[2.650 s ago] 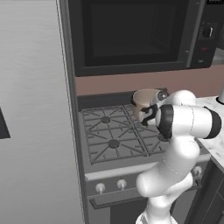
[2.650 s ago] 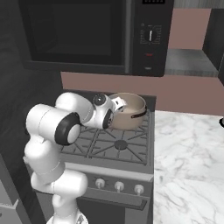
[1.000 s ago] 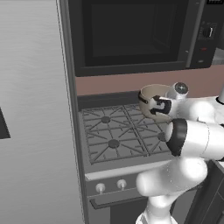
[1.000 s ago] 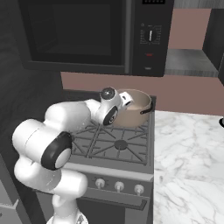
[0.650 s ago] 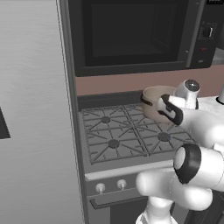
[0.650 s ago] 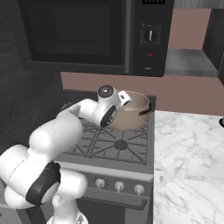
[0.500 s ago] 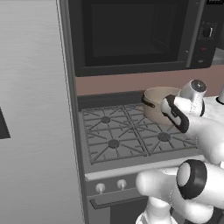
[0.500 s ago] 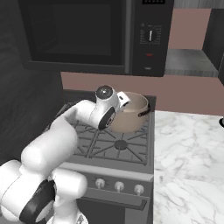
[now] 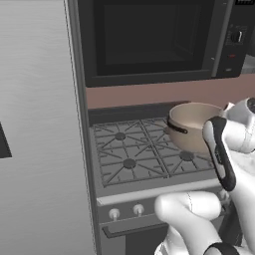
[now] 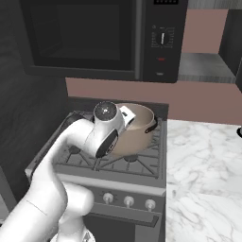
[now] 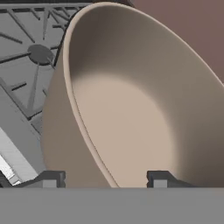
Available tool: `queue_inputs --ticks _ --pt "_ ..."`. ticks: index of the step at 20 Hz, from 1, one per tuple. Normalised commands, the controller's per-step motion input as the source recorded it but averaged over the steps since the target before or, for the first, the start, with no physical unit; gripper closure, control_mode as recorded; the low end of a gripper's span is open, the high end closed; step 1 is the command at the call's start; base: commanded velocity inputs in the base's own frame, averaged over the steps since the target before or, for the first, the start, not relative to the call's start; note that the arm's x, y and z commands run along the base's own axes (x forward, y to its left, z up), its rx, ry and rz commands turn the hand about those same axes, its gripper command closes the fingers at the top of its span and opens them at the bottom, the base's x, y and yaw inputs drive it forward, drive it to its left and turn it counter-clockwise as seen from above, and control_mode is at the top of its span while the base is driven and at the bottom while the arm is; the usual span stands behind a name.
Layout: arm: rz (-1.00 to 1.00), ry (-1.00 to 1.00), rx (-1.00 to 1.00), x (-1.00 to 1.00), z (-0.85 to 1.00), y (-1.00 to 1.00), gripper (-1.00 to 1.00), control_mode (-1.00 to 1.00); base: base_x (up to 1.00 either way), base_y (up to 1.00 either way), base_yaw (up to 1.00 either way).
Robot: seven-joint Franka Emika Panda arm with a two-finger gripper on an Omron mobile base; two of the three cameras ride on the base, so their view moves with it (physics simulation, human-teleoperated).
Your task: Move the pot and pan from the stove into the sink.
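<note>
In the hand view, the two dark fingertips [image 11: 49, 179] stand one on each side of the pot's wall near its rim: one tip outside the tan wall, the other inside over the pale interior. The hand [image 11: 103, 180] is thus set partway open astride the rim of the pot [image 11: 131, 113]; whether the pads actually press the wall cannot be told, since the tips are cut off at the bottom of the view.

From the left base view, the white arm rises at the lower right and crosses in front of the stove's front edge, its dark-striped forearm reaching up to the pot [image 9: 191, 124]. The pot looks slightly tilted over the right rear part of the stove [image 9: 134, 159], just above the grates; whether it rests on them or hangs clear cannot be told. A small dark side handle shows on the pot's left flank.

From the right base view, the wrist covers the pot's left half, and the pot [image 10: 139, 132] sits over the back right burner, its other dark handle pointing toward the marble tabletop [image 10: 203, 179] that adjoins the stove [image 10: 123, 165] on the right. Round silver knobs [image 10: 128, 201] line the stove's front panel.

Farther back, a pinkish wall runs behind the stove, and a black microwave [image 10: 94, 38] hangs above it. In the left base view a tall grey panel [image 9: 40, 124] stands just left of the stove.
</note>
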Motion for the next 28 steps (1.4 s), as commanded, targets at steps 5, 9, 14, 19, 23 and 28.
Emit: queue_inputs --ticks 5,9,14,19,23,28 --pt "0.15 0.00 -0.04 -0.98 0.37 0.00 1.00 -1.00 0.00 0.00 0.00" --pt "0.15 0.00 -0.05 -0.97 0.32 0.01 1.00 -1.00 0.00 0.00 0.00" --pt "0.15 0.00 -0.08 -0.90 0.20 0.13 1.00 -1.00 0.00 0.00 0.00" --pt "0.09 -0.26 -0.12 -0.69 0.03 0.22 1.00 -1.00 0.00 0.00 0.00" --pt "0.04 -0.50 -0.06 -0.53 0.00 0.12 1.00 -1.00 0.00 0.00 0.00" --pt "0.02 -0.27 0.00 -0.30 0.00 0.00 1.00 -1.00 0.00 0.00 0.00"
